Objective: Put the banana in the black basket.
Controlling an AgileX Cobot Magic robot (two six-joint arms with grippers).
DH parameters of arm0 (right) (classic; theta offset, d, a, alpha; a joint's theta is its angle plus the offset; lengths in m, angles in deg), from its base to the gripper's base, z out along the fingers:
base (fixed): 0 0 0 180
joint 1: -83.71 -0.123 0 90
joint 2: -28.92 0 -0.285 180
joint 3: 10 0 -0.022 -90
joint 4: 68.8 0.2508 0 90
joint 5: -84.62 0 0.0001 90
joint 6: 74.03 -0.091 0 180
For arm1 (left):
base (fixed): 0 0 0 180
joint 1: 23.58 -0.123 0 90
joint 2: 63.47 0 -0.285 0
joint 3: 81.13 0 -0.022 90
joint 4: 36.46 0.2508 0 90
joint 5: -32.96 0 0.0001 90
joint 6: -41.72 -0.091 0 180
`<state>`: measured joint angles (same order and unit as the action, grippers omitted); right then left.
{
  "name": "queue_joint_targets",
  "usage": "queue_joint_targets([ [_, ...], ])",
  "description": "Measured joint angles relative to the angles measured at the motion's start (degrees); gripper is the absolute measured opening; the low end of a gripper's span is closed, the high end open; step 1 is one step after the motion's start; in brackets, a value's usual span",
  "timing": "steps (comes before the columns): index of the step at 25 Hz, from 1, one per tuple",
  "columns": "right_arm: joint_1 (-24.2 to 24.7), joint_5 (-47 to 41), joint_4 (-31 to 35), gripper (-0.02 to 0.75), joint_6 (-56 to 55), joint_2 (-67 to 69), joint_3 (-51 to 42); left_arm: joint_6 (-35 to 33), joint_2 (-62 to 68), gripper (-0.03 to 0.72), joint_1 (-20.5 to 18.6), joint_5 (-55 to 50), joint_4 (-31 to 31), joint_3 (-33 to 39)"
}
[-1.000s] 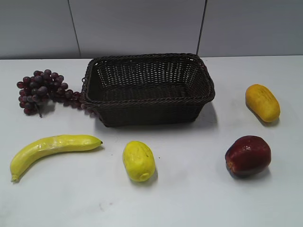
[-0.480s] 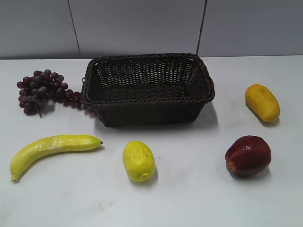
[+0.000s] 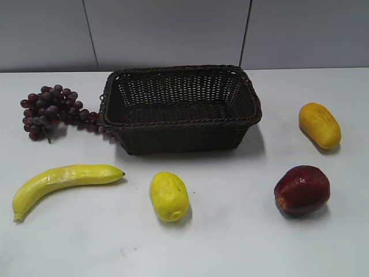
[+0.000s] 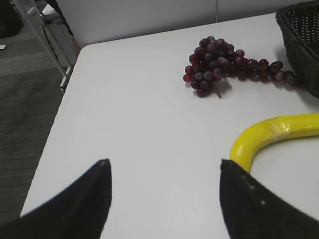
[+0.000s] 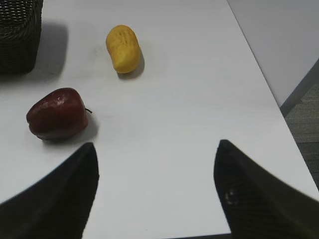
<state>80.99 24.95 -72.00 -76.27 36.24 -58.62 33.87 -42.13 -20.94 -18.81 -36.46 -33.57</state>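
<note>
Woven dark wicker basket [image 3: 180, 109] sits mid-bench toward the rear edge; glossy curved banana [image 3: 62, 180] lies near the front-left corner. Both grippers' jaws gape, empty.

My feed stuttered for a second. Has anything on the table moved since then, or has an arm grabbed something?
Nothing visibly changed. The banana lies where it was on the table, outside the black basket, and the other fruits have not shifted. Neither arm appears in the exterior view; both end effectors are open and hold nothing.

banana [image 3: 63, 179] open from above, grapes [image 3: 52, 111] behind, lemon-like fruit [image 3: 169, 196] well right, black basket [image 3: 180, 108] mouth clear
</note>
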Motion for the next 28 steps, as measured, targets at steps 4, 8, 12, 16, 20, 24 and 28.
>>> queue_joint_targets([
  [4, 0.00, 0.00, 0.00, 0.551, 0.00, 0.00, 0.00, -3.43, 9.34, 0.501, -0.05, 3.77, -0.78, 0.00],
  [8, 0.00, 0.00, 0.00, 0.551, 0.00, 0.00, 0.00, -10.24, 19.73, 0.501, -0.06, 5.52, -4.20, 0.00],
  [12, 0.00, 0.00, 0.00, 0.551, 0.00, 0.00, 0.00, -16.56, 30.14, 0.501, -0.06, 7.04, -7.28, 0.00],
  [16, 0.00, 0.00, 0.00, 0.551, 0.00, 0.00, 0.00, -19.91, 38.48, 0.500, 1.65, 12.16, -9.94, 0.00],
  [20, 0.00, 0.00, 0.00, 0.551, 0.00, 0.00, 0.00, -23.95, 46.31, 0.500, 5.87, 15.33, -11.18, -0.07],
  [24, 0.00, 0.00, 0.00, 0.551, 0.00, 0.00, 0.00, -27.46, 54.25, 0.500, 10.63, 16.22, -11.30, -2.81],
  [28, 0.00, 0.00, 0.00, 0.551, 0.00, 0.00, 0.00, -30.74, 63.12, 0.513, 12.07, 15.97, -11.23, -8.46],
])
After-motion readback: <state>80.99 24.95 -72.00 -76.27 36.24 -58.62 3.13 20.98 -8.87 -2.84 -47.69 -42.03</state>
